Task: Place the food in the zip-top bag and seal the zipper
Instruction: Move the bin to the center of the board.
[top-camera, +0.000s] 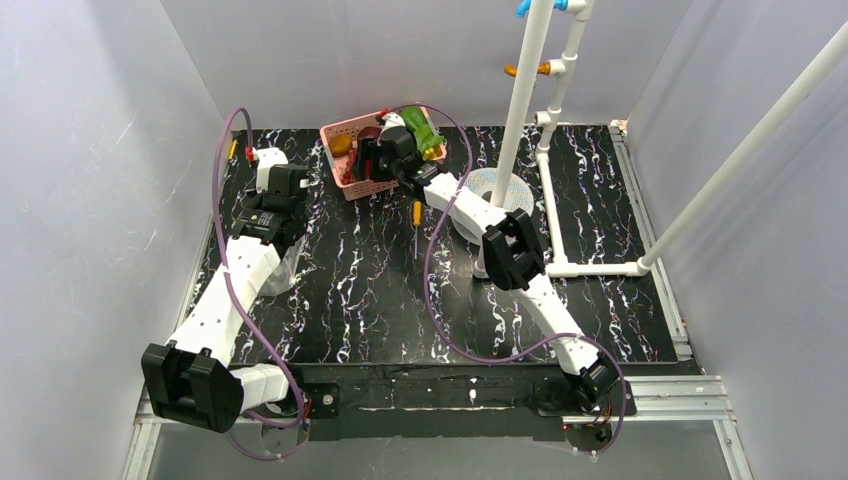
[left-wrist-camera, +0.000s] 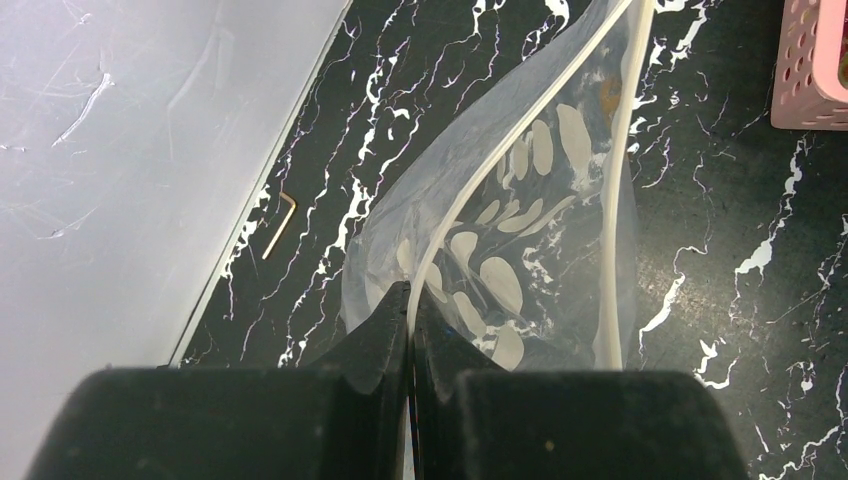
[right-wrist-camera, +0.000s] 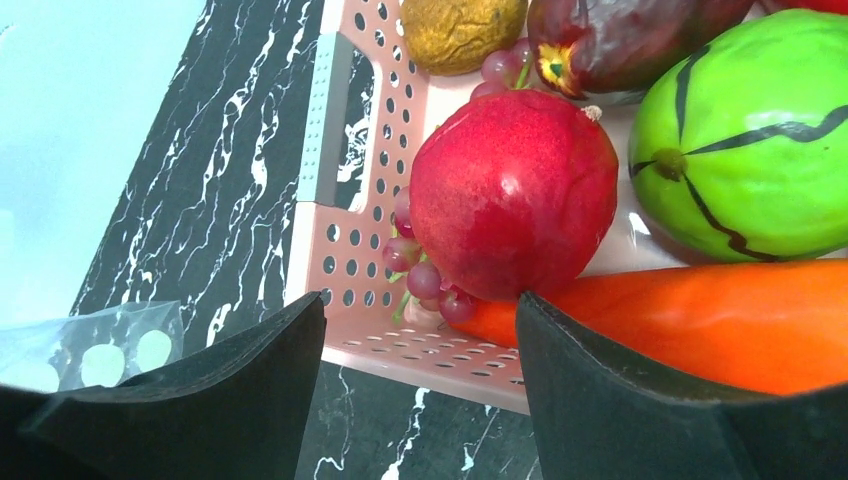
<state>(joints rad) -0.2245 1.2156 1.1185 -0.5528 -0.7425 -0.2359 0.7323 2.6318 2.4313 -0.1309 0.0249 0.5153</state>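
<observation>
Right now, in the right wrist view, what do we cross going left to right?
zip-top bag → pink basket → red pomegranate → green striped fruit. Left out because they overlap the others: grapes, carrot.

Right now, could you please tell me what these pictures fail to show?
- Top view: the right gripper covers much of the pink basket; the left arm hides most of the zip-top bag.
- Left wrist view: the bag's far end runs off the top edge; contents unclear.
- Right wrist view: the right edge and a finger cut off the orange piece.
</observation>
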